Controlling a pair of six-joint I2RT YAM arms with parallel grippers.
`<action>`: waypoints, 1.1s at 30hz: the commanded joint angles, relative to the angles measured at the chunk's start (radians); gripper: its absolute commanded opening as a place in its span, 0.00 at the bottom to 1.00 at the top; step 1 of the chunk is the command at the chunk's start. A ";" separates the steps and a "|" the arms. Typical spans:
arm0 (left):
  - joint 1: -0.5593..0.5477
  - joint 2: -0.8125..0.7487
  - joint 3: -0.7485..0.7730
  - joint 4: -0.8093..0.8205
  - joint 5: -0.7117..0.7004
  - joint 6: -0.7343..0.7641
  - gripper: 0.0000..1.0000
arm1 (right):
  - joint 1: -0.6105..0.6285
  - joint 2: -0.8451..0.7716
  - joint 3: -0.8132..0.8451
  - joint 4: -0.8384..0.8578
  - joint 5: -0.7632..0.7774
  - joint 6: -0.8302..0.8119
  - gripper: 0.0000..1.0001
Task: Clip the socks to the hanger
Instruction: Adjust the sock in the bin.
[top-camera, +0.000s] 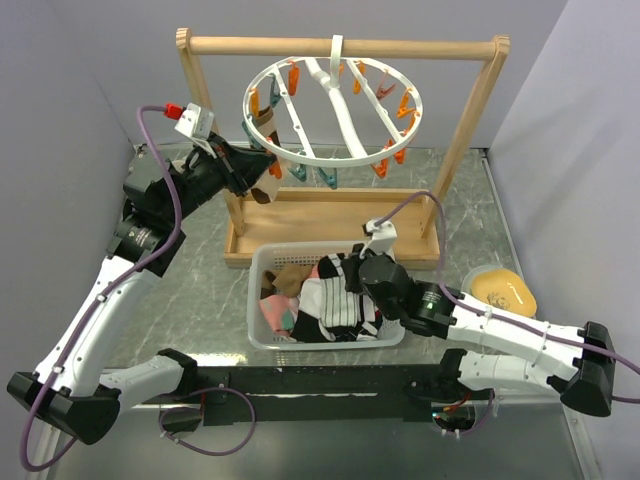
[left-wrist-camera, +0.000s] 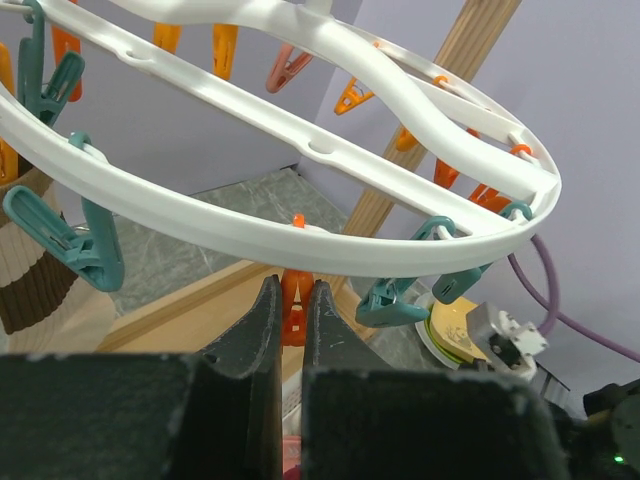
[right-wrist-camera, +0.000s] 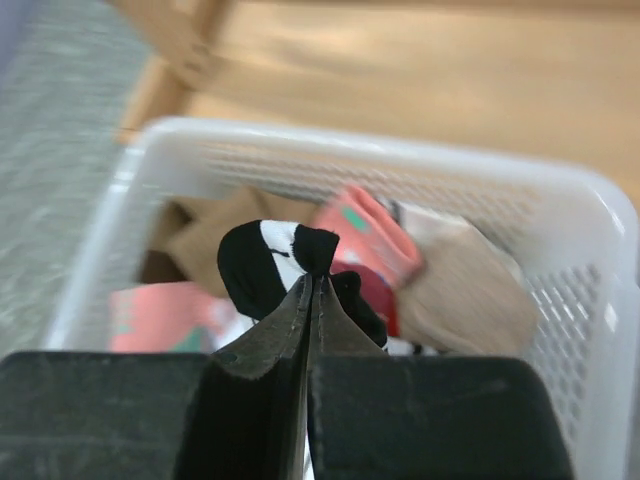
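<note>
Closest to the lens: right claw (right-wrist-camera: 310, 282), pinched tight on a fold of black-and-white sock (right-wrist-camera: 265, 262), just above the white basket (right-wrist-camera: 400, 160) holding the other socks (right-wrist-camera: 470, 290), by the middle of the table's (top-camera: 200, 290) near edge. Toward the far left corner, left claw (left-wrist-camera: 293, 284) closed on an orange peg (left-wrist-camera: 293, 315) hanging under the rim of the hanger (left-wrist-camera: 300, 235) (peg squeezed between the fingers (left-wrist-camera: 255, 330), its mouth hidden, so cannot tell whether sprung open). Hanger hooked on the wooden frame (top-camera: 340, 46) along the far edge; brown ribbed sock (left-wrist-camera: 30, 275) hanging at its left side, apparently pegged already.

Step in hand, as judged: fetching the next sock with a peg held ready. Next move: lift clear of the basket without dragging neighbours along, carry up and leftward, feed the fabric edge into the peg's mouth, then ease the left claw off.
</note>
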 joint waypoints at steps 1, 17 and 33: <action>-0.002 -0.037 -0.005 0.016 0.018 -0.013 0.01 | 0.030 0.023 0.084 0.161 -0.125 -0.204 0.04; 0.006 -0.053 0.001 0.006 0.011 -0.018 0.01 | 0.036 0.443 0.318 0.205 -0.309 -0.322 0.45; 0.007 -0.063 -0.016 0.008 0.007 -0.010 0.01 | 0.084 0.497 0.266 0.190 -0.224 -0.184 0.61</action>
